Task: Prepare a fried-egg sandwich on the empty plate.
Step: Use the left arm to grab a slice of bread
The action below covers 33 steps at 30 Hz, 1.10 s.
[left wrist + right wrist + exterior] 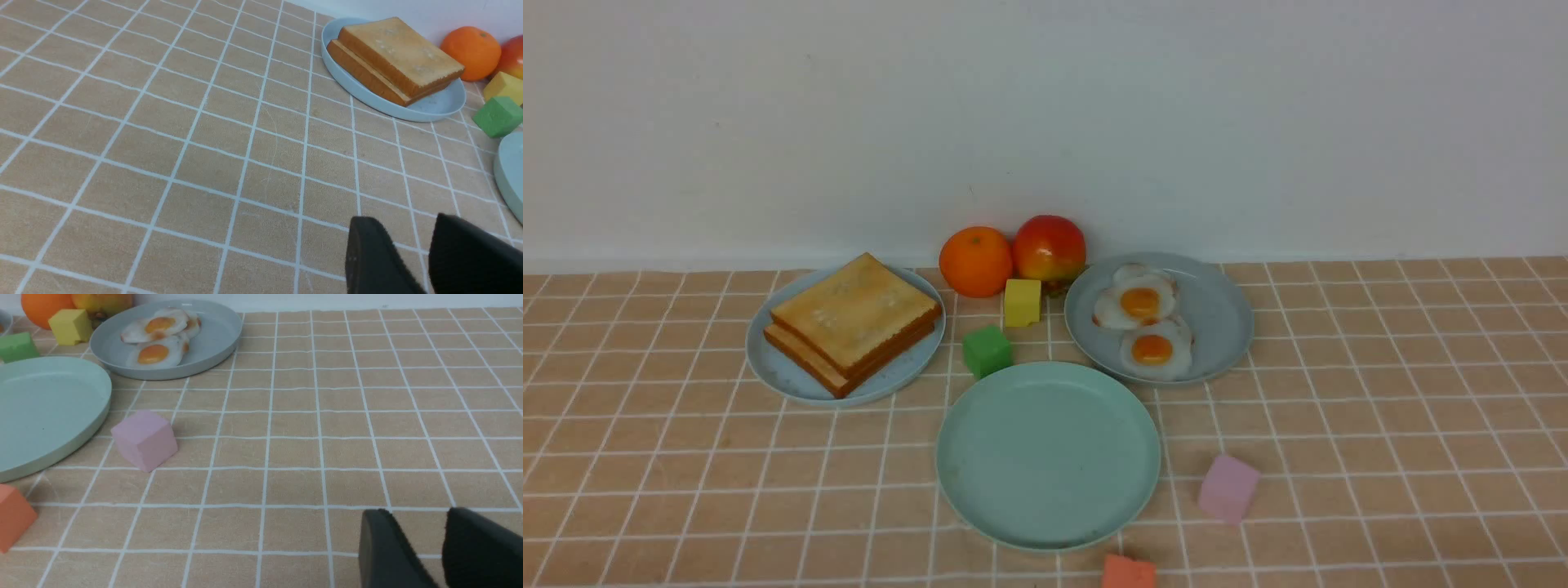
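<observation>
Nothing is assembled yet. The empty plate (pixel 1045 457) lies bare mid-bench (pixel 1380 425). Both toast slices (pixel 854 314) remain stacked on the pale blue plate (pixel 890 380), left; the fried eggs (pixel 1137 304) on the grey-blue plate (pixel 1217 318), right. The left fingers (pixel 367 253) and right fingers (pixel 384 547) stand apart, holding nothing.

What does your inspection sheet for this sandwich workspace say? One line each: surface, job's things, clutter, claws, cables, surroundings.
Surface: tan checked cloth, flat.
Job's things: teal plate empty; two toast slices stacked on pale blue plate; fried eggs on grey-blue plate.
Clutter: orange, apple, yellow cube, green cube, pink cube, orange-red cube.
Claws: left claw and right claw both open, holding nothing, over bare cloth.
Cables: nothing seen.
Surroundings: plain white wall behind.
</observation>
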Available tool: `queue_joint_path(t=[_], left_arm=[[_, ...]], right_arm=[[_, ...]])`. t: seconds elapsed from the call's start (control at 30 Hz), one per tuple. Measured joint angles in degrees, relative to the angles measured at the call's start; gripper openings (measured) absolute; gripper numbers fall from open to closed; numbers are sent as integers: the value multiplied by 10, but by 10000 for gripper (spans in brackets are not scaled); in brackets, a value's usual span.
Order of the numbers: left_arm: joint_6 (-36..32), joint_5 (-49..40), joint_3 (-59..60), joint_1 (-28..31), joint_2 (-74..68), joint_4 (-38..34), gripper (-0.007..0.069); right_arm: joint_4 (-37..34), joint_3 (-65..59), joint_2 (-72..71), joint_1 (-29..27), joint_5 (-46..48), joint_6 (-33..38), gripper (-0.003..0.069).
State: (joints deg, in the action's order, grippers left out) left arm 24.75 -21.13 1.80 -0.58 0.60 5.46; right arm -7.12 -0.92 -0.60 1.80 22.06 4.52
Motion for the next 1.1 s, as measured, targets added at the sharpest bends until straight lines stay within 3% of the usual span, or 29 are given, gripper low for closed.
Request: queue_joint_path(t=[0.67,0.87,1.1], left_arm=[[3,19,0,0,0,-7,237],[90,148,0,0,0,-124,237],[146,219,0,0,0,-178,237]], right_arm=[[0,0,0,0,0,0,239],[0,0,0,0,0,0,239],[0,0,0,0,0,0,239]])
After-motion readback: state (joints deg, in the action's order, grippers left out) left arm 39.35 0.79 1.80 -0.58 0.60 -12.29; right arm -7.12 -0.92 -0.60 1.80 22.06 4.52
